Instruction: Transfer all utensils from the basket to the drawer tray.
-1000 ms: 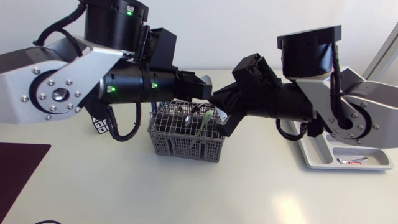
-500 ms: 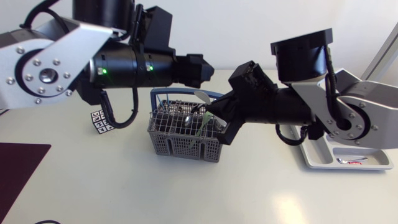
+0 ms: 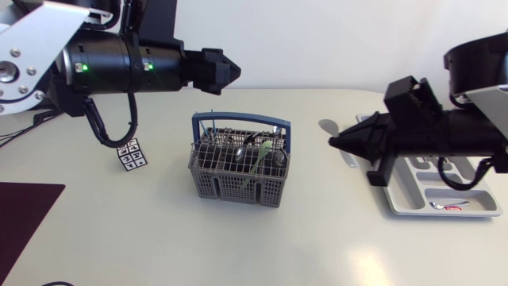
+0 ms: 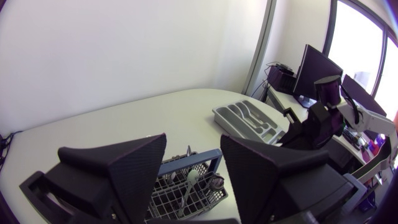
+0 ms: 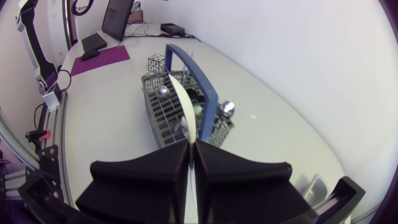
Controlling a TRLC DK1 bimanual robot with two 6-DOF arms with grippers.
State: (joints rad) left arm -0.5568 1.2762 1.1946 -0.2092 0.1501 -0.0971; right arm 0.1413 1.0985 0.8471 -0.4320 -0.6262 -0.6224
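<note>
Head view showed the right pincer (image 3: 337, 144) hanging over the counter (image 3: 333, 238) between the basket (image 3: 230, 181) and the tray (image 3: 406, 203), clamped on one white spoon (image 3: 328, 126). The right wrist view confirmed it: both fingers pressed flat against the thin handle, with the basket lying ahead of them. Held clear of the basket rim, the spoon seemed to be mid-transfer, raised so it could be carried across to a compartment.

The left pincer (image 4: 194, 148) sat high over the counter's far left part, fingers wide apart with nothing between them. It was probably parked there to leave the other arm room.

By count there were two arms, one basket and one tray. The basket, with its blue handle, stood about mid-counter, and the tray lay along the right edge. Several utensils remained upright in the basket, a shiny spoon (image 3: 236, 151) and a green-handled piece (image 3: 259, 159) among them, though they were too crowded to number exactly. One small utensil (image 3: 448, 206) lay in the tray's nearest compartment. One marker cube (image 3: 131, 154) sat left of the basket, and one dark mat (image 3: 24, 210) covered the near left corner, so most of the job looked undone
</note>
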